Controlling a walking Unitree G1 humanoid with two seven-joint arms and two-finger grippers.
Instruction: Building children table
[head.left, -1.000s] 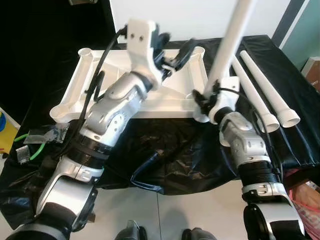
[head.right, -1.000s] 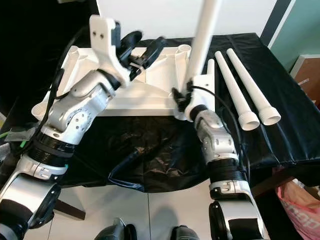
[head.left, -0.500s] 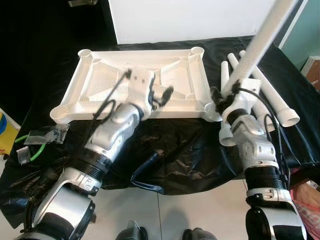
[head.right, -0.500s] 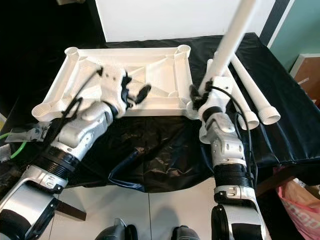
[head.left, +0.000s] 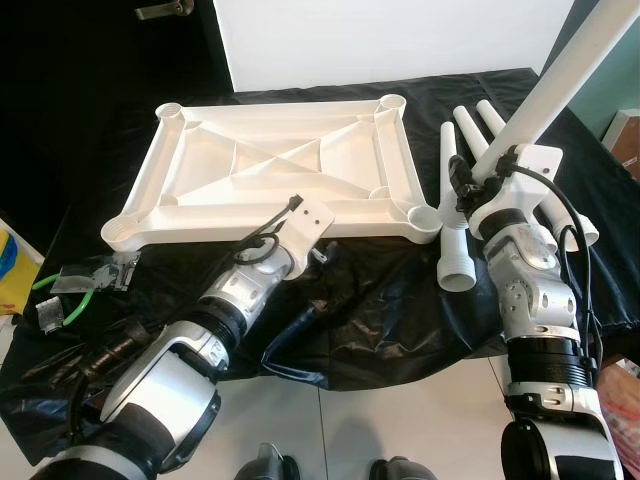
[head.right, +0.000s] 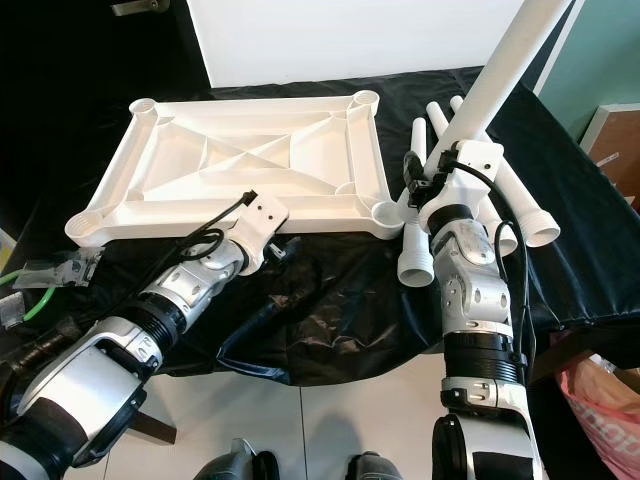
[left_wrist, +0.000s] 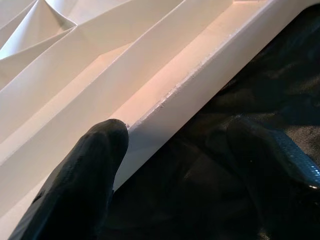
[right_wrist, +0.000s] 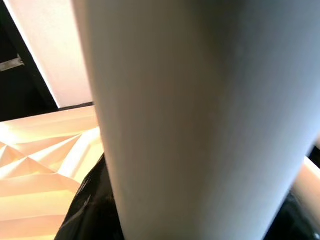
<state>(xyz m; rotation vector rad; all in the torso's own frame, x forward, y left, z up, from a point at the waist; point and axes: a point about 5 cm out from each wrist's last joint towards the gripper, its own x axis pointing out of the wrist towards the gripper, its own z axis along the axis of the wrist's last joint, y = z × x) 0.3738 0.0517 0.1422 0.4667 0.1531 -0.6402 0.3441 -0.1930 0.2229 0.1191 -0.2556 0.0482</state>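
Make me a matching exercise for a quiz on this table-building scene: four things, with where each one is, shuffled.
1. white ribbed plastic tabletop
2. white plastic table leg
3. left claw
4. green-handled tool

A. held tilted in the right claw
B. open at the tabletop's near rim
C. upside down on the black cloth
D. on the cloth's left end

Pairs: 1-C, 2-A, 3-B, 4-D

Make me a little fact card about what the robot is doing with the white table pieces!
Tabletop: white, upside down on the black cloth
Left pincer: open, straddling the tabletop's near rim
Right pincer: shut on a white leg, held tilted above the cloth
Spare legs: three lying beside the tabletop, on the robot's right
Corner sockets: all four unfilled; the near right one sits closest to the held leg
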